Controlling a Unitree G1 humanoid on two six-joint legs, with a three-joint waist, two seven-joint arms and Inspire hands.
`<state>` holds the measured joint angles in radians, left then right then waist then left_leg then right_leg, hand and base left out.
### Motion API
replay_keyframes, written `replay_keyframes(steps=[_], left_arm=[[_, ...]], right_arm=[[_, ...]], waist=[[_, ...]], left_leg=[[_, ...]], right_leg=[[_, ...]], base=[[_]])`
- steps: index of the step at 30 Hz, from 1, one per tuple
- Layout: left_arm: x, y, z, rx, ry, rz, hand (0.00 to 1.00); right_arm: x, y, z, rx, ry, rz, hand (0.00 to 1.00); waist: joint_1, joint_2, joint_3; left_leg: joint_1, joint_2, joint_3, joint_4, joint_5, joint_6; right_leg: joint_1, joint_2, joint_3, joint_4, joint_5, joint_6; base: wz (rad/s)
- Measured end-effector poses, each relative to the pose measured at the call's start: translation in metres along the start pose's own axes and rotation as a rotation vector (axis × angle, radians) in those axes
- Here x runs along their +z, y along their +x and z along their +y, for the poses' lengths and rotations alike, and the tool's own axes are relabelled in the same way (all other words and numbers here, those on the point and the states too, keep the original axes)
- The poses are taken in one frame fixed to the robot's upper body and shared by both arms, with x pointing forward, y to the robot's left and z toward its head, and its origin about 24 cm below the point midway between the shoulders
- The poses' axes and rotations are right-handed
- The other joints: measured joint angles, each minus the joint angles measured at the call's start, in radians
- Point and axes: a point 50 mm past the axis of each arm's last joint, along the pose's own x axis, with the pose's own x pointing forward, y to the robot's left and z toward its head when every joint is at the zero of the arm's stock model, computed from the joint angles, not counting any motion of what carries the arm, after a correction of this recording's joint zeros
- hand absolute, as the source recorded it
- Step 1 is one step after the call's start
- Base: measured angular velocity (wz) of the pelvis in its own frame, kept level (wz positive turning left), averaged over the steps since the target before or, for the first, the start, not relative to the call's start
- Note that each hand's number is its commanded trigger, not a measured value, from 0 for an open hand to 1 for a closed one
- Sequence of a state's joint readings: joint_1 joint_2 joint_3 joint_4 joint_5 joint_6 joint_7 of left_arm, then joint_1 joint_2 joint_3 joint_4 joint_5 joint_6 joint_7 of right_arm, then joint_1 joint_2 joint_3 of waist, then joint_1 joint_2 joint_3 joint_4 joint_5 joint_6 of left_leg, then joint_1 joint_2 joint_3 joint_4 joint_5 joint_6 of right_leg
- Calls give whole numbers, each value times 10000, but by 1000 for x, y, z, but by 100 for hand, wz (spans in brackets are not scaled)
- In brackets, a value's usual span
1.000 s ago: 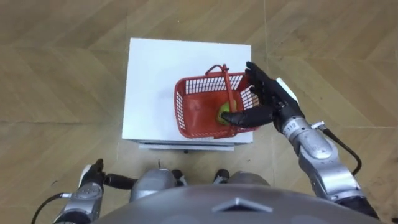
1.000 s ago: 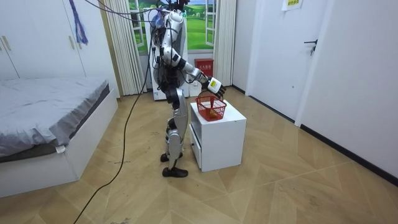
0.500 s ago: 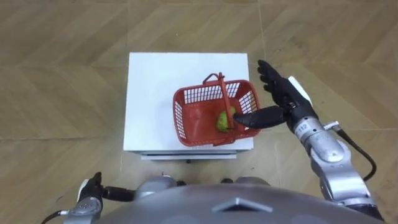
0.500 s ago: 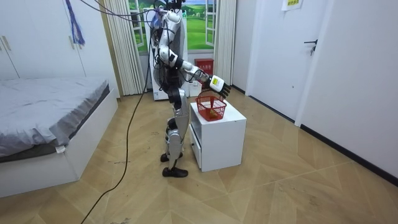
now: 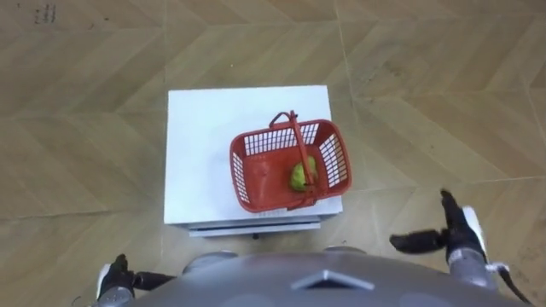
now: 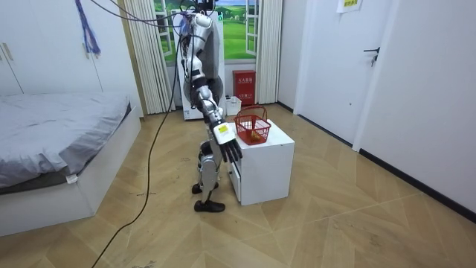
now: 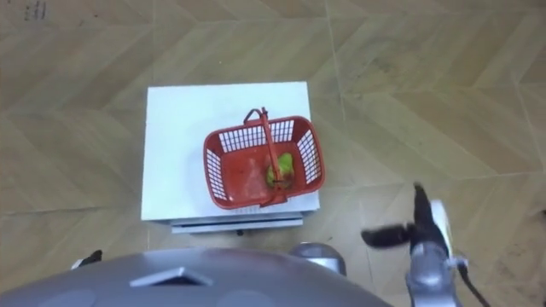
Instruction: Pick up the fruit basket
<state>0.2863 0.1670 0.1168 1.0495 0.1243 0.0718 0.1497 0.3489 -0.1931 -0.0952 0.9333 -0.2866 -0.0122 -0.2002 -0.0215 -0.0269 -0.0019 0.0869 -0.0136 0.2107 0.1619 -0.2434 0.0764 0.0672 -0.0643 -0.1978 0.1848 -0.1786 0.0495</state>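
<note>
A: Where, the fruit basket [image 5: 288, 164]?
B: Resting on the white cabinet [image 5: 200, 145], toward the near right corner of its top. Red, open-meshed, upright.
A: Lying which way?
B: Long axis across, left to right, skewed a little from the cabinet's edges. Handle [image 5: 299, 153] arched over the short way, from far rim to near rim. Green fruit [image 5: 300, 176] inside, in the right half, just under the handle.
A: Held?
B: No. Touched by neither hand.
A: And the right hand [image 5: 452, 234]?
B: Low, off to the right of the cabinet, over the wooden floor [image 5: 426, 85], well apart from the basket. Fingers straight, thumb stuck out sideways to the left, nothing in the grasp. In the room view, hanging alongside the cabinet, below its top, fingers spread and pointing down.
A: Left hand [image 5: 113, 280]?
B: Down at the lower left edge, close to the body. Open, not clenched.
A: Stance?
B: Upright on both feet, close against the cabinet, bed [image 6: 59, 112] off at the room view's left.
</note>
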Motion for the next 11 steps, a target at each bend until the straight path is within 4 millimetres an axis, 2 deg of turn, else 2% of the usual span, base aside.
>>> replay_keyframes(steps=[3, 5, 8, 11], left_arm=[[-3, 0, 0, 16, 527, 231, 0], [-4, 0, -1, -3, 805, 348, 0], [-10, -1, -5, -99, 1159, 801, 0], [-12, -2, -11, -342, 1197, 1025, 0]], right_arm=[[-19, -1, 10, 493, -395, 1227, 0], [-27, -3, 17, 903, -589, 1833, 0], [-29, -2, 23, 1528, -672, 2526, 0], [-29, -3, 27, 2050, -693, 2830, 0]], waist=[[-9, -2, 17], [0, -11, -3], [26, -5, 10], [20, 26, 11]], left_leg=[[123, -2, -95, 10, 0, 0], [151, -2, -229, 13, -3, -2], [259, -7, -281, 3, -9, -12], [338, -15, -523, 41, -19, -20]], right_leg=[[169, -5, -124, -8, 0, 0], [241, -18, -248, 23, 0, 0], [388, -17, -263, -1, 0, 0], [567, -22, -440, 8, -5, 1]], base=[[6], [19], [9], [18]])
